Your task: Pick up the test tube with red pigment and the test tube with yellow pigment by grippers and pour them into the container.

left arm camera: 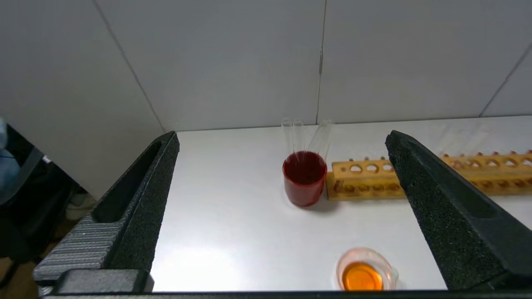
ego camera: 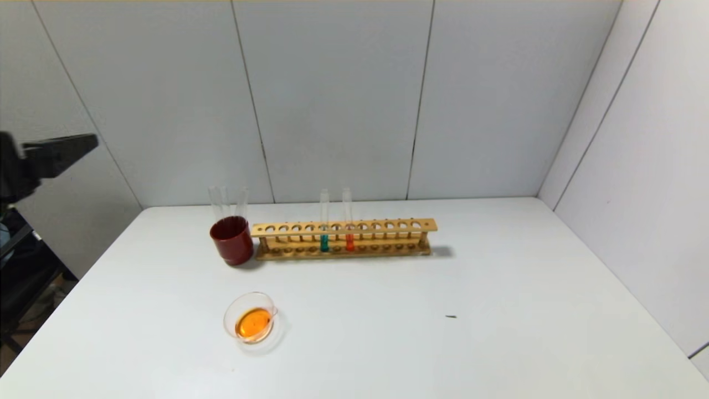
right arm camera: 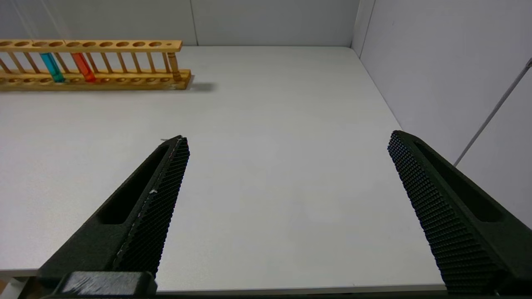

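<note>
The container (ego camera: pixel 252 318), a shallow clear glass dish, sits near the table's front left and holds orange liquid; it also shows in the left wrist view (left arm camera: pixel 363 274). One tube with orange-red liquid (ego camera: pixel 349 241) (right arm camera: pixel 83 66) stands upright in the wooden rack (ego camera: pixel 388 226). No test tube with yellow pigment is in view. My left gripper (left arm camera: pixel 282 136) is open and empty, raised off the table's left side (ego camera: pixel 55 152), facing the dish and cup. My right gripper (right arm camera: pixel 286 139) is open and empty above the table's front right, outside the head view.
A teal-liquid tube (ego camera: pixel 324 241) stands in the rack beside the orange-red one. A dark red cup (ego camera: pixel 231 239) at the rack's left end holds three empty glass tubes (ego camera: pixel 226 202). White walls close the white table (ego camera: pixel 498 305) behind and on the right.
</note>
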Controlling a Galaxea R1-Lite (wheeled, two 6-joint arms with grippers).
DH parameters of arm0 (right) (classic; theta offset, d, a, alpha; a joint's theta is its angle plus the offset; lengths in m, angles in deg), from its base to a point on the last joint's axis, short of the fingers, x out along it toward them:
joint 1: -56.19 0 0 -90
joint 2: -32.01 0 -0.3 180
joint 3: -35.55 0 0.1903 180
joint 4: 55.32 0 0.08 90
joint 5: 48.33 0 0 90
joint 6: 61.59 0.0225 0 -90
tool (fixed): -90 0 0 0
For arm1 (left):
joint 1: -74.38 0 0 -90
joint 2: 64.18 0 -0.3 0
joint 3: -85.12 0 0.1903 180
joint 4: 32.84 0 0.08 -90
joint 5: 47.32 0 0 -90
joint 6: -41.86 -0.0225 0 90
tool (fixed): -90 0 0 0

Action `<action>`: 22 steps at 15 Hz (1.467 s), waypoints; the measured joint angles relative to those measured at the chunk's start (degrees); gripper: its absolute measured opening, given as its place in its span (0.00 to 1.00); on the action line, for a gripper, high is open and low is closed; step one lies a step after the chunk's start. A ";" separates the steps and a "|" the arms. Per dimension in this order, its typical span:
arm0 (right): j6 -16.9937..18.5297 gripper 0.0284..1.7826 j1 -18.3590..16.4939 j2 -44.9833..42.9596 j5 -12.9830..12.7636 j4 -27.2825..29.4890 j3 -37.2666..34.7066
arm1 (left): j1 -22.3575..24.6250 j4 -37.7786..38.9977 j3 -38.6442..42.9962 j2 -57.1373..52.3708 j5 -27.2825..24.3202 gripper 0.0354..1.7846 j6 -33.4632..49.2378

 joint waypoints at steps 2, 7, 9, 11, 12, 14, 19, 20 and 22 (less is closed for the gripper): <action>0.02 0.98 0.00 0.00 -0.02 0.02 0.00 | 0.66 -6.11 3.75 -12.02 -0.32 0.98 -0.38; 0.00 0.98 0.00 0.00 0.00 0.00 0.00 | 5.95 -14.82 15.99 -37.79 -5.47 0.98 -0.79; 0.02 0.98 0.00 0.00 -0.02 0.00 0.00 | 7.00 -15.87 23.58 -45.59 -6.61 0.98 -1.57; 0.00 0.98 0.00 0.00 0.00 0.02 0.00 | 7.35 -14.90 32.83 -50.99 -7.22 0.98 -3.63; 0.00 0.98 0.00 0.00 0.00 0.00 0.00 | 7.42 -12.67 37.24 -52.57 -7.41 0.98 -4.30; 0.00 0.98 0.00 0.00 -0.02 0.00 0.00 | 7.51 -6.00 45.85 -54.49 -8.95 0.98 -4.79; 0.00 0.98 0.00 0.00 0.00 0.00 0.00 | 7.57 -5.69 50.40 -55.88 -12.30 0.98 -1.99; 0.00 0.98 0.00 0.00 -0.02 0.00 0.00 | 7.57 -5.73 50.44 -55.92 -12.28 0.98 -1.85; -0.33 0.98 0.00 0.00 -0.02 0.16 0.00 | 7.57 -5.73 50.47 -55.97 -12.23 0.98 -1.77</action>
